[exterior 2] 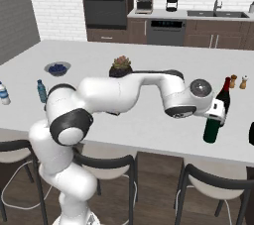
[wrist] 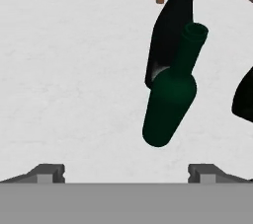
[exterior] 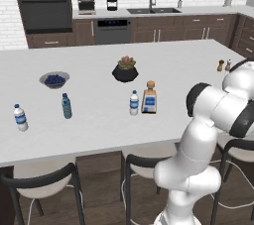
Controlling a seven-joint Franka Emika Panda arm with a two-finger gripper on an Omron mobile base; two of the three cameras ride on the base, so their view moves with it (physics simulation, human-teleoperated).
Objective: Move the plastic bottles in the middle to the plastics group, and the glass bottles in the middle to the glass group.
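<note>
Hand view — green wine bottle (wrist: pixel 168 107) beyond open end effector (wrist: pixel 126 172)

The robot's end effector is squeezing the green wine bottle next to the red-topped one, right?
Not quite. The end effector is open and holds nothing. The green wine bottle stands free on the counter beside the red-topped wine bottle; the hand view shows both fingertips wide apart, clear of it.

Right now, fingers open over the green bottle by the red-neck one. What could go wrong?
1. The green wine bottle stands right beside the red-neck wine bottle; a sideways retreat of the open gripper could topple both.
2. In the right base view both stand near the counter's front edge, so a tipped bottle might roll off.
</note>
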